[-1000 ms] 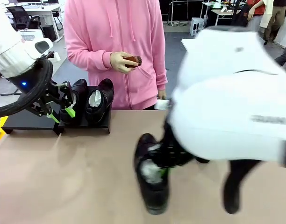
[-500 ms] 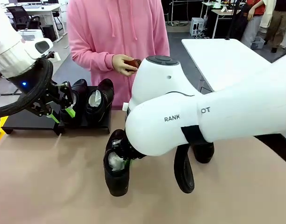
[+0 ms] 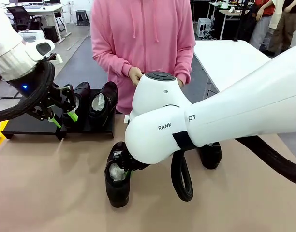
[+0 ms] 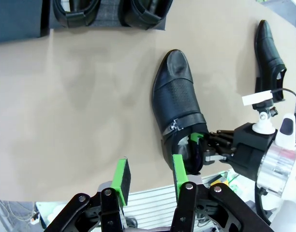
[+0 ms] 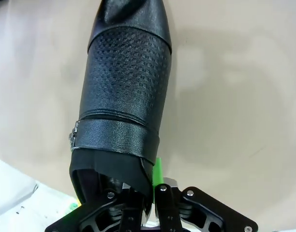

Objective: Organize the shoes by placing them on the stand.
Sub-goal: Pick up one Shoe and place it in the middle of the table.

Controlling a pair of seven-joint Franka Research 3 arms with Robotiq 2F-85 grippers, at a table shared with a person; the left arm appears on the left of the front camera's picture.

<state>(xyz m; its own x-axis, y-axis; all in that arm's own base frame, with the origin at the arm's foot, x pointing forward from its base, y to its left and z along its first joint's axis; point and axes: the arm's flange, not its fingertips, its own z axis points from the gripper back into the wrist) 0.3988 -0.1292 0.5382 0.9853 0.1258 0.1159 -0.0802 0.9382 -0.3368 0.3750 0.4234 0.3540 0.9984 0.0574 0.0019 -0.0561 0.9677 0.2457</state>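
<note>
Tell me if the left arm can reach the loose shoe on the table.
Probably not: the right arm, jaws shut on another shoe, lies between the left arm and that loose shoe.

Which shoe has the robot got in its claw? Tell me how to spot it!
Look at the brown table, on its near side under the big white right arm. There the right claw pinches the heel rim of a black strapped shoe. Unlike the two shoes on the stand and the lone shoe farther right, only this one is in a claw.
</note>
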